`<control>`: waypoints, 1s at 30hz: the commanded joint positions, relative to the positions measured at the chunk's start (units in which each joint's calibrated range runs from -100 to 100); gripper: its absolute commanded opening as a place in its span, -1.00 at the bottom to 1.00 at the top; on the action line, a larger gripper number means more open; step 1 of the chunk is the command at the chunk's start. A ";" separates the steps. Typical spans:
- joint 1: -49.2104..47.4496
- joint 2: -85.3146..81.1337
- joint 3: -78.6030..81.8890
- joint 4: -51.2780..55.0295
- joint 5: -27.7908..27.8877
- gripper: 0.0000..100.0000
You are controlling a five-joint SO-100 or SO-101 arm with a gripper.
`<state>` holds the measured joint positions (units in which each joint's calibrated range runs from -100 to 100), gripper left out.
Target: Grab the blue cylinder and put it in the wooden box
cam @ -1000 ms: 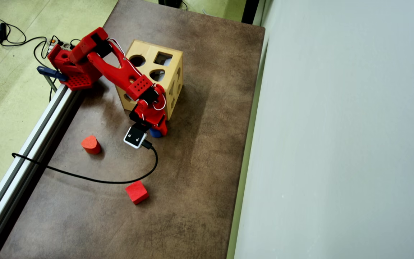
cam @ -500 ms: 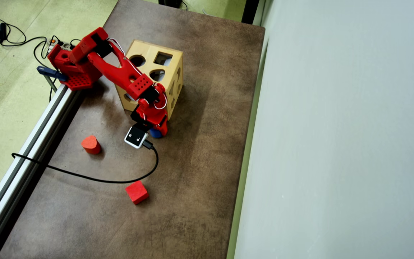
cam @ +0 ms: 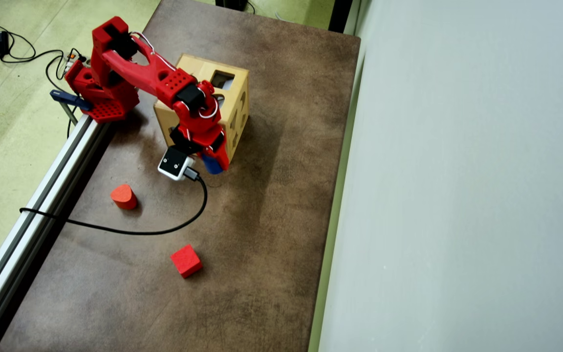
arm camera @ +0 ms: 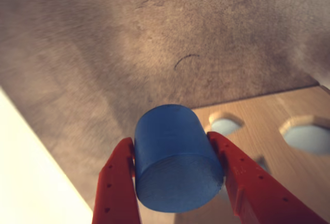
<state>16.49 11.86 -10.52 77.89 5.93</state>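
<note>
In the overhead view, the red arm (cam: 164, 83) covered much of the top face of the wooden box (cam: 235, 110), so we could make out only one square cut-out clearly and part of another hole. We could see only a little of the box's inside in either view. The blue cylinder (cam: 211, 165) showed there only as a small blue sliver below the red pincer (cam: 215, 164), just off the box's lower corner; whether it hung clear of the bench (cam: 262, 244) we could not tell for certain, though it appeared lifted.

In the wrist view, the pincer (arm camera: 178, 182) was closed on the blue cylinder (arm camera: 175, 157), one red finger (arm camera: 118, 182) pressed against each side, its flat round end facing the camera. The fingers ran off the bottom edge. Behind the cylinder on the right lay a face of the wooden box (arm camera: 268, 126) with two rounded holes.

On the bench, a red rounded block (cam: 123, 196) and a red cube (cam: 186, 260) lay well apart from the pincer, with a black cable (cam: 130, 231) curving between them.
</note>
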 commanded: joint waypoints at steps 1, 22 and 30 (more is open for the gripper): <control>-0.45 -10.80 -2.63 4.02 -0.20 -0.97; -18.87 -20.48 -1.02 20.02 -0.20 -0.97; -24.29 -23.71 8.01 19.94 -0.20 -0.97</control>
<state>-6.29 -6.02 -4.20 97.42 5.84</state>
